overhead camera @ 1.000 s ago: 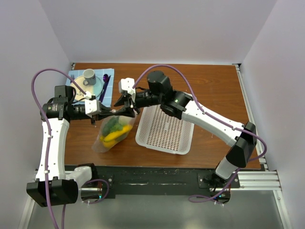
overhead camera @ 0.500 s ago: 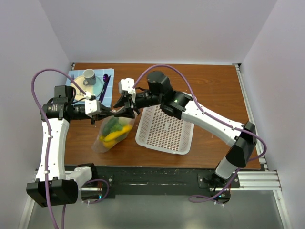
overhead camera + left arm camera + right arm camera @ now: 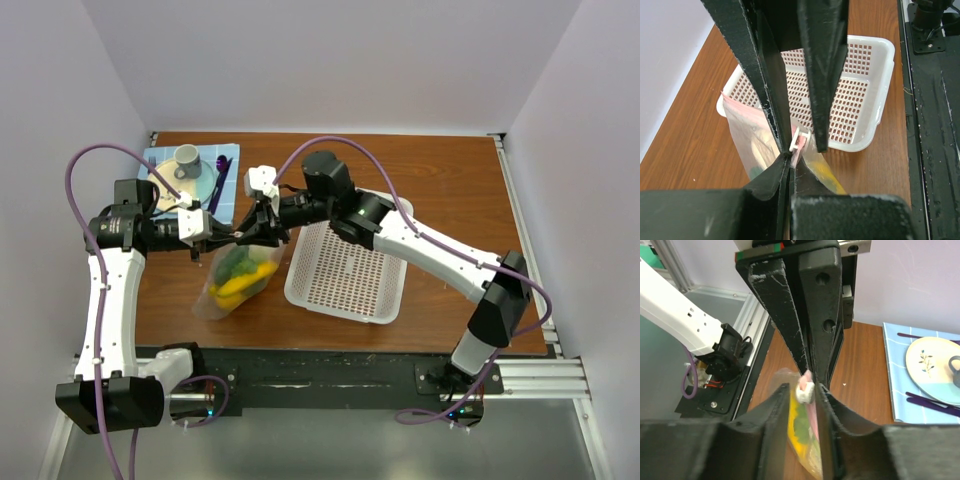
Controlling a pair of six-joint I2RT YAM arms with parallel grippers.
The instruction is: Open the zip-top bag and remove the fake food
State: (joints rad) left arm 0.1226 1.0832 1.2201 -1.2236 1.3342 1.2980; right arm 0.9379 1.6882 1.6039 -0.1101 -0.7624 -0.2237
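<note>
The clear zip-top bag [image 3: 235, 285] hangs from its top edge and rests on the table. Its pinkish zipper strip [image 3: 747, 111] is pinched at one end by my left gripper [image 3: 227, 240], which is shut on it [image 3: 788, 159]. The fake food [image 3: 240, 272] sits inside, showing as yellow and green pieces [image 3: 799, 432]. My right gripper [image 3: 257, 234] faces the left one and straddles the white zipper slider [image 3: 805, 390]. Its jaws are narrow and open, with a thin gap beside the slider [image 3: 799, 140].
A white mesh basket [image 3: 345, 270] lies just right of the bag [image 3: 860, 100]. A blue mat [image 3: 225, 152] at the back left carries a plate [image 3: 935, 365], a grey cup [image 3: 187, 156] and purple utensils. White walls close in on the left, right and back.
The right gripper has shifted slightly left onto the bag's top and its jaws have narrowed around the slider. The left gripper and the bag have stayed in place.
</note>
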